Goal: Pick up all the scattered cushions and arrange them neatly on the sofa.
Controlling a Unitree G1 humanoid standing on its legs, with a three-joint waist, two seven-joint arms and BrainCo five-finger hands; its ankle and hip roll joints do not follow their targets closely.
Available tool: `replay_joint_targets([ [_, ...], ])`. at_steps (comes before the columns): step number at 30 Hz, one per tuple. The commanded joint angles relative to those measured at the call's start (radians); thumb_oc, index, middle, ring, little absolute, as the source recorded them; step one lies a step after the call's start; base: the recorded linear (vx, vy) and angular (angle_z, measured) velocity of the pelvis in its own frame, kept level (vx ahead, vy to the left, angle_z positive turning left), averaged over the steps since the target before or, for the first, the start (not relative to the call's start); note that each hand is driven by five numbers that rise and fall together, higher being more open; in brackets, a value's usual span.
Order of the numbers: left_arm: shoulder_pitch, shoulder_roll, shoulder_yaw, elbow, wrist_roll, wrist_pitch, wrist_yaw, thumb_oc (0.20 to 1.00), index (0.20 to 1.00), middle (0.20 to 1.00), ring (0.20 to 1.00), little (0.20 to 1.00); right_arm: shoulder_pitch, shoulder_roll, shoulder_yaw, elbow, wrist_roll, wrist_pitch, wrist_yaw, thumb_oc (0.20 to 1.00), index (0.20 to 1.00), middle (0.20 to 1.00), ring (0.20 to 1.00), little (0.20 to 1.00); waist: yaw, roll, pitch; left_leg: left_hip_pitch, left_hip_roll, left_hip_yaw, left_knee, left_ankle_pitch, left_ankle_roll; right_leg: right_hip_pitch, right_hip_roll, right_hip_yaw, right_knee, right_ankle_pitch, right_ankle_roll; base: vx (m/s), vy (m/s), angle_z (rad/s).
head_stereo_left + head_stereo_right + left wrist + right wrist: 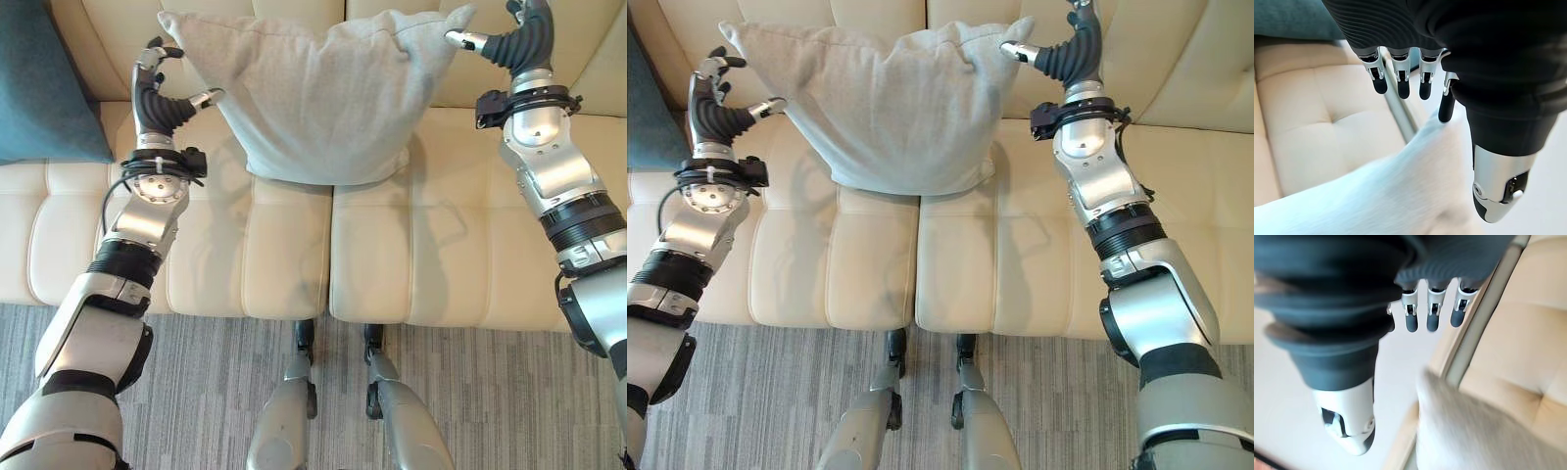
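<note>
A pale grey cushion (318, 98) stands upright against the backrest of the cream sofa (411, 255), in the upper middle of the frame, its lower edge resting on the seat where the two middle seat pads meet. The left hand (157, 93) is raised just beside the cushion's left edge, in the upper left; its fingers are open but bent, and its thumb points toward the fabric without gripping it. The right hand (519, 39) is up at the cushion's top right corner, fingers likewise open but bent, the thumb at the corner tip, holding nothing. A teal cushion (44, 83) leans at the far left edge.
</note>
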Motion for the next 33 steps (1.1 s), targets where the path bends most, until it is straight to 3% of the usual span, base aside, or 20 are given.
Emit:
replay_joint_targets([
  [1, 0.170, 0.049, 0.079, -0.143, 0.025, -0.054, -0.060, 1.000, 1.000, 1.000, 1.000, 1.000, 0.254, -0.063, -0.104, -0.177, -0.023, -0.059, 0.051, 1.000, 1.000, 1.000, 1.000, 1.000, -0.003, -0.028, -0.086, 0.029, -0.006, -0.009, -0.008, -0.077, -0.045, 0.060, -0.039, 0.023, 0.057, -0.158, 0.111, 0.07, 0.011, -0.04],
  [5, 0.383, 0.014, 0.170, -0.208, 0.062, -0.034, -0.106, 1.000, 1.000, 1.000, 1.000, 1.000, 0.540, -0.030, -0.232, -0.334, -0.054, -0.071, 0.124, 1.000, 1.000, 1.000, 1.000, 1.000, -0.021, -0.036, -0.110, 0.059, -0.003, 0.000, -0.008, -0.093, -0.039, 0.087, -0.039, 0.023, 0.047, -0.162, 0.111, 0.07, 0.017, -0.01],
  [6, 0.491, -0.030, 0.227, -0.221, 0.057, -0.021, -0.129, 1.000, 1.000, 1.000, 1.000, 1.000, 0.676, -0.007, -0.285, -0.396, -0.062, -0.074, 0.169, 1.000, 1.000, 1.000, 1.000, 1.000, -0.028, -0.041, -0.123, 0.074, -0.002, 0.006, -0.008, -0.102, -0.036, 0.102, -0.040, 0.023, 0.042, -0.163, 0.112, 0.06, 0.011, -0.14],
  [7, 0.500, -0.031, 0.228, -0.226, 0.058, -0.020, -0.130, 1.000, 1.000, 1.000, 1.000, 1.000, 0.687, -0.007, -0.288, -0.404, -0.063, -0.071, 0.170, 1.000, 1.000, 1.000, 1.000, 1.000, -0.027, -0.041, -0.127, 0.075, -0.002, 0.006, -0.008, -0.103, -0.036, 0.104, -0.040, 0.023, 0.041, -0.164, 0.112, 0.06, 0.014, -0.17],
  [8, 0.584, -0.093, 0.277, -0.245, 0.023, -0.021, -0.142, 1.000, 1.000, 1.000, 1.000, 1.000, 0.803, 0.029, -0.327, -0.438, -0.064, -0.068, 0.203, 1.000, 1.000, 1.000, 1.000, 1.000, -0.038, -0.045, -0.133, 0.089, -0.003, 0.011, -0.008, -0.109, -0.034, 0.117, -0.040, 0.024, 0.038, -0.167, 0.111, 0.04, 0.012, -0.18],
  [13, 0.764, -0.165, 0.321, -0.263, 0.075, 0.015, -0.201, 1.000, 1.000, 1.000, 1.000, 1.000, 1.038, 0.089, -0.355, -0.447, -0.121, -0.035, 0.296, 1.000, 1.000, 1.000, 1.000, 1.000, -0.056, -0.048, -0.155, 0.134, -0.003, 0.019, -0.008, -0.123, -0.027, 0.161, -0.044, 0.025, 0.036, -0.175, 0.111, 0.03, 0.009, -0.09],
  [18, 0.907, -0.205, 0.308, -0.252, 0.122, 0.037, -0.288, 1.000, 1.000, 1.000, 1.000, 1.000, 1.153, 0.099, -0.318, -0.384, -0.216, -0.007, 0.358, 1.000, 1.000, 1.000, 1.000, 1.000, -0.062, -0.045, -0.176, 0.177, -0.006, 0.026, -0.008, -0.133, -0.023, 0.198, -0.049, 0.025, 0.040, -0.180, 0.115, 0.01, 0.019, -0.09],
  [23, 1.039, -0.278, 0.225, -0.066, 0.219, 0.092, -0.383, 1.000, 1.000, 1.000, 1.000, 1.000, 1.223, 0.138, -0.224, -0.203, -0.350, 0.015, 0.390, 1.000, 1.000, 1.000, 1.000, 1.000, -0.067, -0.040, -0.224, 0.257, -0.017, 0.030, -0.008, -0.154, -0.009, 0.257, -0.059, 0.037, 0.066, -0.197, 0.120, 0.01, 0.066, -0.08],
  [27, 1.086, -0.303, 0.194, -0.012, 0.265, 0.108, -0.404, 1.000, 1.000, 1.000, 1.000, 1.000, 1.257, 0.170, -0.186, -0.143, -0.389, 0.028, 0.396, 1.000, 1.000, 1.000, 1.000, 1.000, -0.068, -0.047, -0.236, 0.289, -0.024, 0.038, 0.001, -0.174, 0.004, 0.272, -0.063, 0.055, 0.075, -0.196, 0.129, -0.03, 0.081, -0.01],
  [30, 1.074, -0.302, 0.181, 0.009, 0.271, 0.106, -0.398, 1.000, 1.000, 1.000, 1.000, 1.000, 1.247, 0.184, -0.172, -0.145, -0.385, 0.029, 0.393, 1.000, 1.000, 1.000, 1.000, 1.000, -0.073, -0.051, -0.226, 0.285, -0.025, 0.046, -0.004, -0.169, 0.012, 0.245, -0.061, 0.072, 0.096, -0.183, 0.137, -0.15, 0.076, -0.19],
  [33, 1.039, -0.287, 0.180, -0.010, 0.259, 0.103, -0.376, 1.000, 1.000, 1.000, 1.000, 1.000, 1.204, 0.206, -0.147, -0.151, -0.369, 0.028, 0.383, 1.000, 1.000, 1.000, 1.000, 1.000, -0.069, -0.048, -0.172, 0.260, -0.014, 0.061, -0.007, -0.152, 0.023, 0.149, -0.046, 0.089, 0.215, -0.179, 0.163, -0.37, 0.043, -0.48],
])
